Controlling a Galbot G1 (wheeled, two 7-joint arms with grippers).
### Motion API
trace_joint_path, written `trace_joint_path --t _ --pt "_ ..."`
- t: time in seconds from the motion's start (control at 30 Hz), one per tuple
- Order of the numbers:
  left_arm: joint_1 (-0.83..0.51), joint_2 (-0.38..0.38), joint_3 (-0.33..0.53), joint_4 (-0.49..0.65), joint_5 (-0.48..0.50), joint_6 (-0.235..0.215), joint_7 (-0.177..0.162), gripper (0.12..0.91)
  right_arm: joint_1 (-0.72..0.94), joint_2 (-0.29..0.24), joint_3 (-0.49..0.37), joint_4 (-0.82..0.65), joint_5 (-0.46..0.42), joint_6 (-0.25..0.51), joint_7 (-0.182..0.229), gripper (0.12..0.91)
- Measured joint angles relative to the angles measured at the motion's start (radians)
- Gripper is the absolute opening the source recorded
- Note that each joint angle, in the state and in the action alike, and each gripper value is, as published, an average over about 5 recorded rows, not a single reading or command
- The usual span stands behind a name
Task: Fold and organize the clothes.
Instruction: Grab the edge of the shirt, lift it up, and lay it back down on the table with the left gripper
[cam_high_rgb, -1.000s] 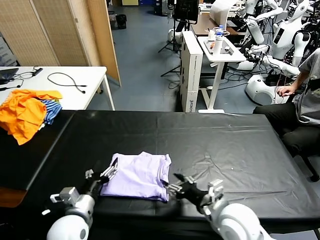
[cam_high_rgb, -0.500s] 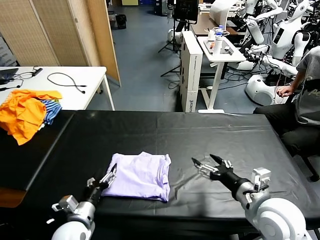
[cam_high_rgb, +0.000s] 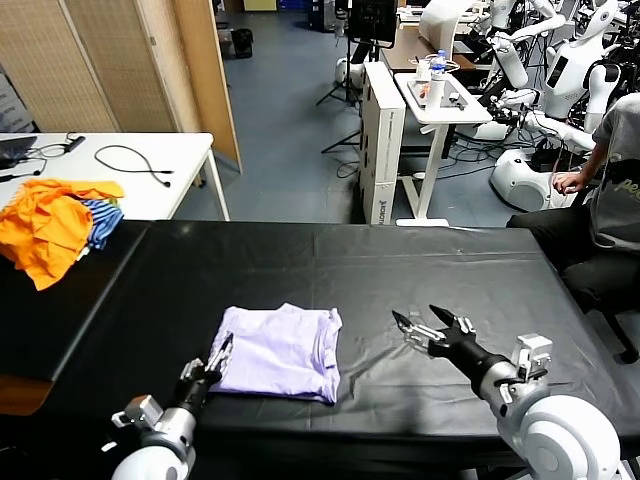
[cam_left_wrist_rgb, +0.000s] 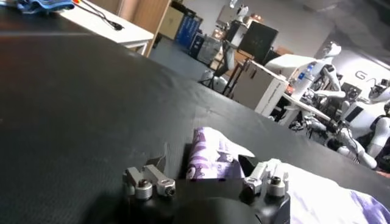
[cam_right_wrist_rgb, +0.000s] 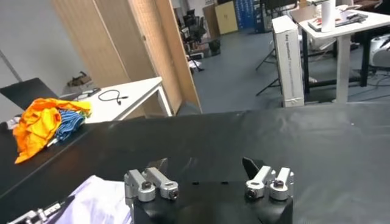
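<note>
The lavender T-shirt (cam_high_rgb: 277, 352) lies folded flat on the black table (cam_high_rgb: 460, 265), near its front edge and left of centre. My left gripper (cam_high_rgb: 219, 357) is low at the shirt's near-left corner. In the left wrist view a folded edge with the purple-and-white print (cam_left_wrist_rgb: 210, 155) sits between that gripper's (cam_left_wrist_rgb: 204, 164) fingers, which stand apart on either side of it. My right gripper (cam_high_rgb: 427, 323) hovers open over bare table to the right of the shirt, with nothing between its fingers (cam_right_wrist_rgb: 206, 164). The shirt's plain edge (cam_right_wrist_rgb: 97, 198) shows in the right wrist view.
Orange garments (cam_high_rgb: 45, 225) and a striped cloth (cam_high_rgb: 103, 218) are piled at the far left, partly on a white table (cam_high_rgb: 150, 165) with a cable. A seated person (cam_high_rgb: 610, 180) is at the right edge. A white cart (cam_high_rgb: 440, 105) and other robots stand behind.
My right gripper has swung away from the shirt's near-right corner to the right and lifted. My left gripper has lowered and its fingers are still wide open at the shirt's corner.
</note>
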Motion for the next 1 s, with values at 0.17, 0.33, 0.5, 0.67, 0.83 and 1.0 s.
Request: trace_joint_path --t 0.17,0.33,0.5,0.67,0.83,1.0 --pt "-0.003 0.0 -0.007 -0.004 -0.045 0.023 -0.007 0.216 -0.001 0.005 -0.002 -0.004 -0.006 0.0 0.0 0.907" --pt "-0.012 0.019 -0.026 -0.029 -0.005 0.046 -0.021 0.176 0.001 0.006 0.004 -0.012 -0.01 0.002 0.0 0.907" --pt "-0.023 0.087 -0.062 -0.044 0.101 0.035 -0.021 0.171 0.007 0.008 0.007 -0.031 -0.027 0.011 -0.001 0.907" --pt "-0.012 0.219 -0.122 -0.054 0.158 0.022 -0.02 0.171 0.012 0.011 -0.002 -0.052 -0.035 0.013 -0.002 0.907" --pt "0.012 0.358 -0.22 -0.067 0.183 0.008 -0.023 0.171 0.019 0.012 -0.013 -0.061 -0.038 0.014 -0.002 0.907" --pt "0.039 0.465 -0.32 -0.106 0.231 0.005 -0.04 0.171 0.017 0.021 -0.028 -0.063 -0.047 0.014 -0.003 0.907"
